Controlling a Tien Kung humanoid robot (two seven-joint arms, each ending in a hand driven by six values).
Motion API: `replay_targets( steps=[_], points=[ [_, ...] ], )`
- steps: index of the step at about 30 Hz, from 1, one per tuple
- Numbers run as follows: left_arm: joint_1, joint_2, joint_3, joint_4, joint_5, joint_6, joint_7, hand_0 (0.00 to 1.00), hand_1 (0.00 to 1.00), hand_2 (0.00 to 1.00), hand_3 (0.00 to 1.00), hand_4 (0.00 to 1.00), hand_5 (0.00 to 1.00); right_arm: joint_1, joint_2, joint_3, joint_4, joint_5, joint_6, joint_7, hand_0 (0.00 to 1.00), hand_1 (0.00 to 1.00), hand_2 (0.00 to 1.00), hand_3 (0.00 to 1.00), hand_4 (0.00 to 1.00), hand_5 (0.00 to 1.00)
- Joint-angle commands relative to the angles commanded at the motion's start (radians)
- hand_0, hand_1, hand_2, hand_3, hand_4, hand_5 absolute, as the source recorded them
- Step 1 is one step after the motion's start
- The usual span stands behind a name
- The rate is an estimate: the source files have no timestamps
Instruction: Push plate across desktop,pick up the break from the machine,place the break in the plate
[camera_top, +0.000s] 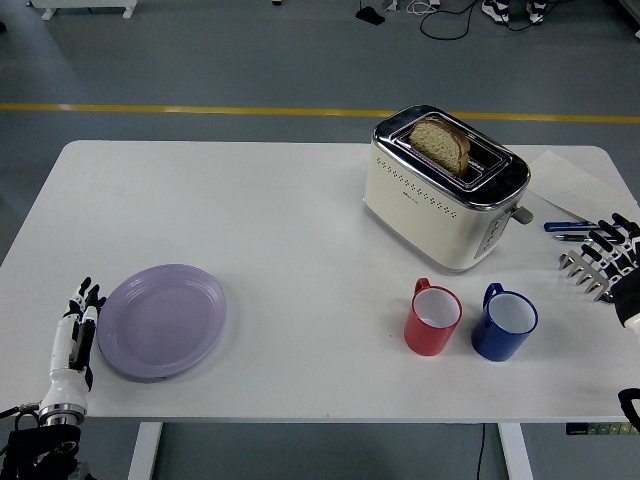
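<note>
two hands empty, left hand (76, 335) fingers straight beside plate (161, 320), right hand (612, 262) fingers spread

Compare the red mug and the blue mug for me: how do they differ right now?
The red mug sits left of the blue mug, nearer the purple plate. The red mug's handle points toward the toaster, at its far left rim, and so does the blue mug's; colour is the main difference. The blue mug lies closer to the right robot hand. Both stand upright, look empty, have white insides and seem alike in size.
</note>
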Motion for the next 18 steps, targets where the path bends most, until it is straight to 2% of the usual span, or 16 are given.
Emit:
replay_targets(
  steps=[18],
  points=[
    [-0.021, -0.001, 0.106, -0.018, -0.023, -0.006, 0.001, 0.91, 0.913, 0.991, 0.998, 0.495, 0.998, -0.006, 0.002, -0.009, -0.001, 0.001, 0.0, 0.001, 0.693, 0.671, 0.669, 0.646, 0.502, 0.512]
  ],
)
